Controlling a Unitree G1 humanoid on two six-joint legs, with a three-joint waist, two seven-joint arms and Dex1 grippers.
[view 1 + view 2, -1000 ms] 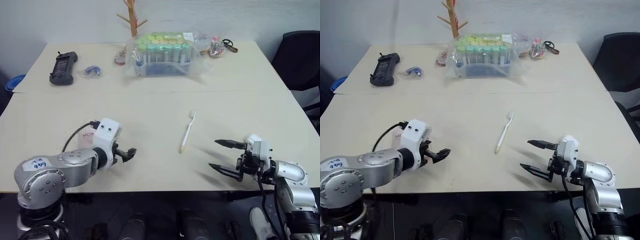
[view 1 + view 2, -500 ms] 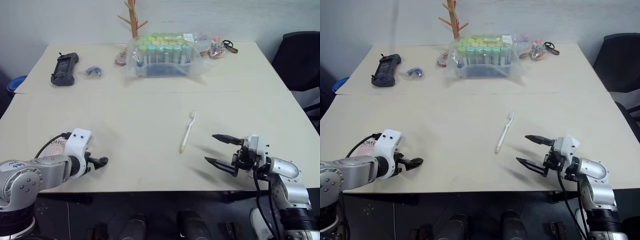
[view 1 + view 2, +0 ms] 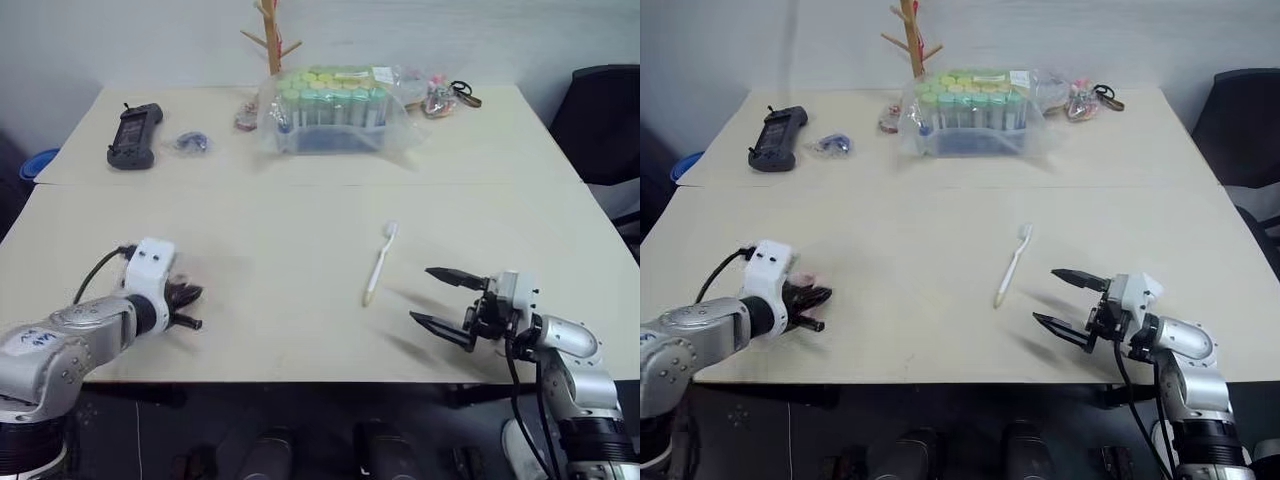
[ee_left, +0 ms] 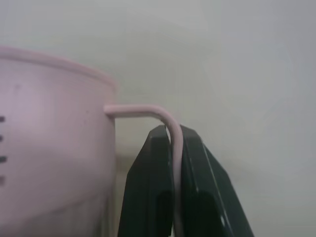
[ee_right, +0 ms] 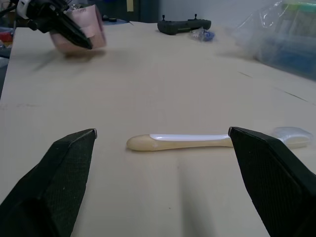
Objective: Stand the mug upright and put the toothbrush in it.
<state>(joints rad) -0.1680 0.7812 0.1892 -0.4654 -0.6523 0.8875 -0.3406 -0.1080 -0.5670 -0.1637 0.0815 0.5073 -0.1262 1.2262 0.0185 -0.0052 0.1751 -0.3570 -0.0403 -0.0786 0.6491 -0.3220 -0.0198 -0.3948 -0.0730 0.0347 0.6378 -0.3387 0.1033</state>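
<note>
The pale pink mug (image 4: 49, 148) sits at the table's front left, mostly hidden behind my left wrist in the eye views. My left gripper (image 3: 185, 305) is shut on the mug's thin loop handle (image 4: 148, 109), which runs between the two black fingers (image 4: 148, 197). In the right wrist view the mug (image 5: 86, 29) looks tilted, low on the table. The white toothbrush (image 3: 379, 263) lies flat near the middle, bristle head pointing away from me. My right gripper (image 3: 420, 295) stands open just right of the toothbrush's near end, holding nothing.
At the back stand a plastic-wrapped box of capped tubes (image 3: 330, 108), a wooden stand (image 3: 270, 35), a black controller (image 3: 132, 135), a small blue-wrapped item (image 3: 190, 142) and some clutter (image 3: 445, 95). A black chair (image 3: 605, 120) is at the right.
My left gripper drew back to the left, came onto the mug's handle and went from open to shut. The right gripper has stayed open in place. The camera shifted slightly.
</note>
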